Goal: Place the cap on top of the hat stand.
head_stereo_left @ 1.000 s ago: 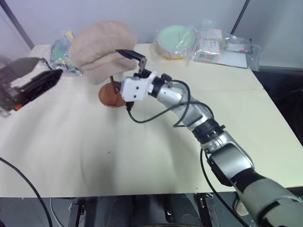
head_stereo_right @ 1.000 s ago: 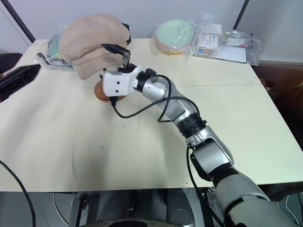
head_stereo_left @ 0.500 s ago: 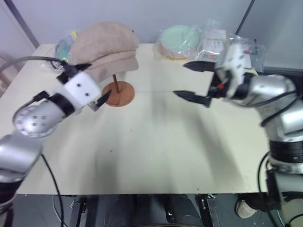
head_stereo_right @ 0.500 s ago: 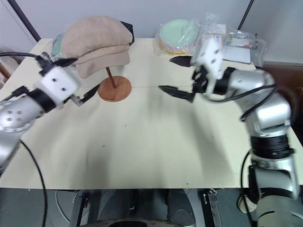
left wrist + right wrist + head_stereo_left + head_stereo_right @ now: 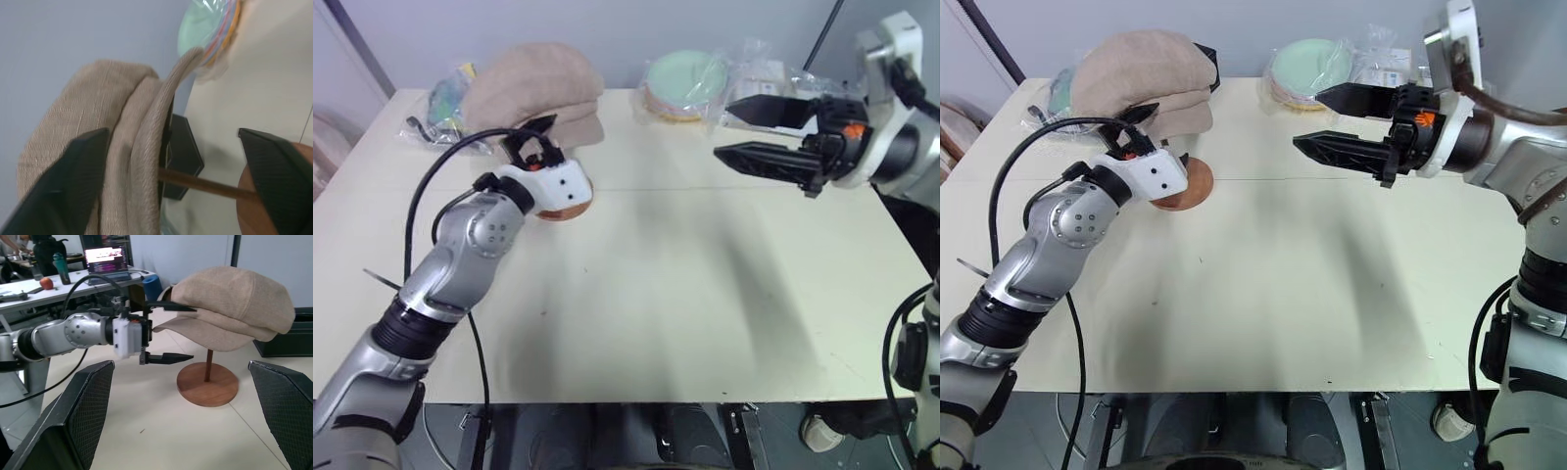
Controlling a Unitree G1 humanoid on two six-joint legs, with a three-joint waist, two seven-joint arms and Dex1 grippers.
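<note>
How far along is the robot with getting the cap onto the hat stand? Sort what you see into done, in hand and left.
Done: the cap already sits on top of the hat stand, off the table.
In hand: the left gripper is open around the cap's brim, one finger above and one below. The right gripper is open and empty, well clear.
Left: probably only nudging the brim, then withdrawing.

Coarse woven cloth cap (image 5: 230, 303), smooth polished wooden hat stand (image 5: 208, 384), matt cream table (image 5: 685, 294)
</note>
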